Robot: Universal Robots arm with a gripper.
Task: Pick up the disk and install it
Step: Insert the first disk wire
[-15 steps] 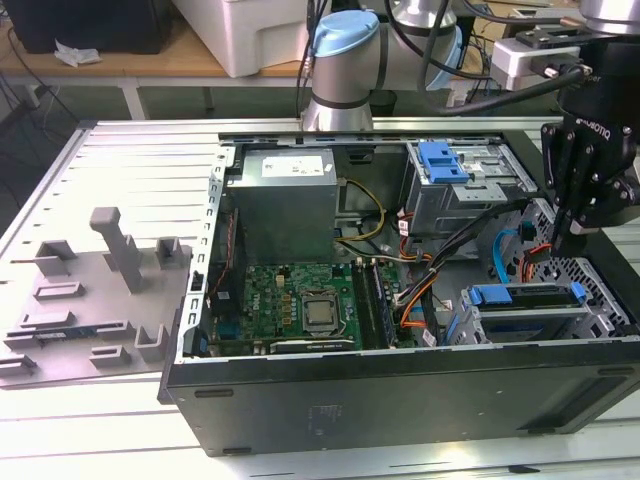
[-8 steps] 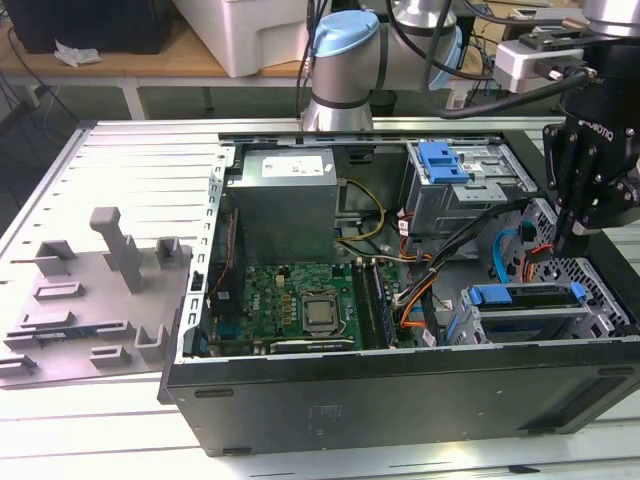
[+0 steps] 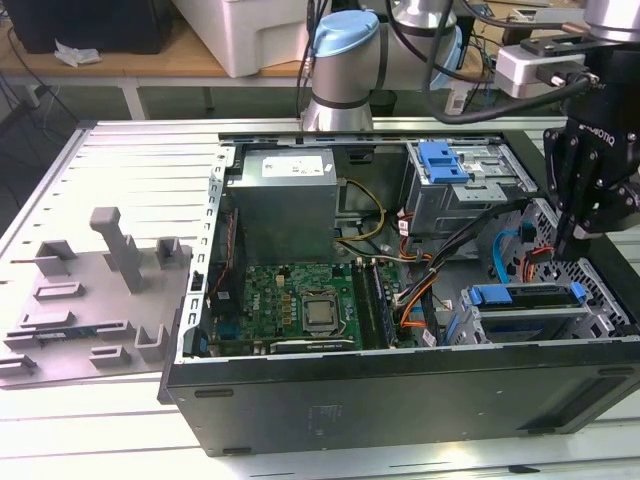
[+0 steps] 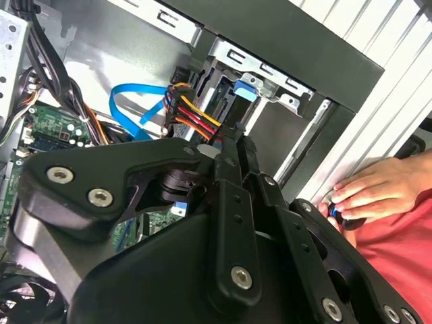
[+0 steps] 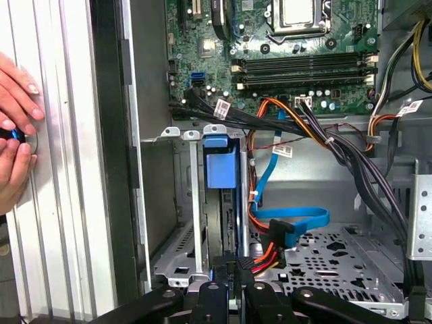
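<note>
disk (image 3: 500,296) sits on edge in a slot of the metal drive cage (image 3: 560,325), at the corner of the open computer case (image 3: 400,400) on the exterior view's right. from above it reads as a narrow dark slab capped by a blue plastic strip. in the first wrist view the blue carrier end (image 5: 221,162) stands out squarely between the cage's silver rails, and it shows as a blue tab (image 4: 244,91) in the second wrist view. its labelled face is hidden.

the gripper (image 3: 577,238) hangs over the case just beside the cage, fingers pointing down and drawn together, clear of the disk. a red-and-orange cable bundle (image 5: 270,253) and a flat blue cable (image 5: 304,219) lie near the fingertips (image 5: 214,297). a person's hands hold a small black device at the ribbed table (image 5: 61,202) outside the case wall. the grey fixture tray (image 3: 90,300) lies well apart, on the exterior view's left.
</note>
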